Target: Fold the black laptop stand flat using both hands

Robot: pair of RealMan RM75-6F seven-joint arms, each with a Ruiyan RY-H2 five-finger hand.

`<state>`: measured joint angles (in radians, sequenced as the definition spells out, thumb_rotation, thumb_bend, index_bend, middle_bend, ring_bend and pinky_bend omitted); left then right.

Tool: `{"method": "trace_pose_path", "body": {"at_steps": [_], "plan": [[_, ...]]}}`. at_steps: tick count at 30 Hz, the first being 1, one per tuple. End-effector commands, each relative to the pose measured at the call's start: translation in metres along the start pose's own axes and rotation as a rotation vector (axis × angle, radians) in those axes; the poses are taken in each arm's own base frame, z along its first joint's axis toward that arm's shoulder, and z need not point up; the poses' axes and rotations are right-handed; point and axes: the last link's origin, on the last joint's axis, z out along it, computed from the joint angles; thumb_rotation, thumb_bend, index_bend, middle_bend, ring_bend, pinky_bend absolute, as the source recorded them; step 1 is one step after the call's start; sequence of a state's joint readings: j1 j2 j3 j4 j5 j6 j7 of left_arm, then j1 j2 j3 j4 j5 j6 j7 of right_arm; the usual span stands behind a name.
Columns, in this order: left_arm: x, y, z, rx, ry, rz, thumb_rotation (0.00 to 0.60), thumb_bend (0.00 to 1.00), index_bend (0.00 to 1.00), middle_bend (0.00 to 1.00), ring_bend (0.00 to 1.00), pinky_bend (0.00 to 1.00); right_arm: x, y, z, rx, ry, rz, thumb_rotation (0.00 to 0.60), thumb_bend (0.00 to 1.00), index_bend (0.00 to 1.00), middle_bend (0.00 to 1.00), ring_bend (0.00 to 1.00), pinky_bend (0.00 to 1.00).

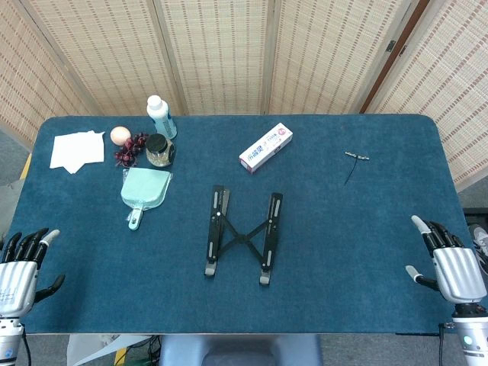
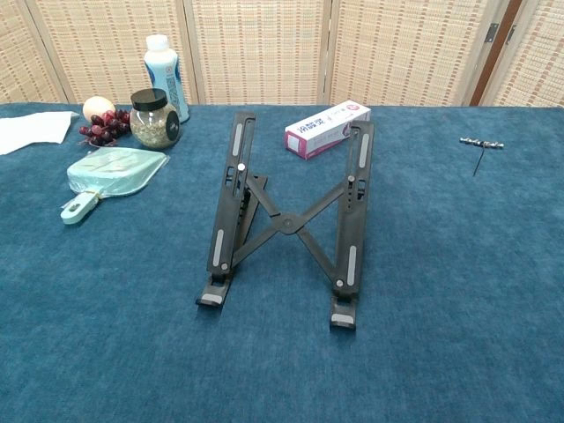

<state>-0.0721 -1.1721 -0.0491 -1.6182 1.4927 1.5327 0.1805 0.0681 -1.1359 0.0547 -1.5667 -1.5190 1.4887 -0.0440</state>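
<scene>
The black laptop stand sits in the middle of the blue table, raised and spread, its two rails joined by crossed struts; in the chest view the stand tilts up toward the back. My left hand hovers at the table's near left corner, fingers apart, holding nothing. My right hand is at the near right edge, fingers apart and empty. Both hands are far from the stand and do not show in the chest view.
Behind the stand lies a white toothpaste box. At the back left are a mint dustpan, a jar, grapes, a peach, a bottle and a white cloth. A corkscrew lies back right.
</scene>
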Motion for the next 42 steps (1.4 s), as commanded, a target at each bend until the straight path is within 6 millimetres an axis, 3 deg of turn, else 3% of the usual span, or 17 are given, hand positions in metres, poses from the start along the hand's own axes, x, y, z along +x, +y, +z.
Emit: {"method": "trace_pose_path", "body": {"at_steps": [1,11,20,24,30,34,42], "plan": [[0.000,0.000,0.000,-0.002,-0.001,-0.001,0.600,0.20,0.15,0.14,0.14,0.08,-0.001,0.000,0.001,0.001,-0.004,0.000,0.600,0.11,0.08,0.21,0.16,0.30],[0.002,0.003,-0.001,-0.001,-0.009,-0.001,0.600,0.20,0.15,0.15,0.14,0.08,0.000,-0.003,0.004,0.025,-0.019,0.049,0.600,0.11,0.08,0.21,0.16,0.30],[0.002,0.007,0.001,-0.012,-0.021,-0.003,0.600,0.20,0.15,0.15,0.14,0.08,0.005,-0.010,0.020,0.068,-0.079,0.208,0.600,0.11,0.07,0.20,0.16,0.31],[0.002,0.008,0.002,-0.016,-0.026,-0.004,0.600,0.20,0.15,0.15,0.14,0.08,0.005,-0.019,0.033,0.095,-0.152,0.315,0.600,0.14,0.00,0.14,0.14,0.31],[0.001,0.010,0.003,-0.024,-0.036,-0.004,0.600,0.20,0.15,0.15,0.14,0.08,0.000,-0.031,0.059,0.113,-0.278,0.474,0.600,0.16,0.00,0.01,0.01,0.24],[0.001,0.010,0.004,-0.022,-0.038,-0.004,0.600,0.20,0.15,0.15,0.14,0.08,-0.005,-0.042,0.077,0.137,-0.328,0.550,0.600,0.16,0.00,0.00,0.00,0.19],[-0.001,0.009,0.005,-0.022,-0.047,-0.002,0.600,0.20,0.15,0.15,0.14,0.08,-0.017,-0.070,0.109,0.182,-0.416,0.746,0.600,0.16,0.00,0.00,0.00,0.19]]}}
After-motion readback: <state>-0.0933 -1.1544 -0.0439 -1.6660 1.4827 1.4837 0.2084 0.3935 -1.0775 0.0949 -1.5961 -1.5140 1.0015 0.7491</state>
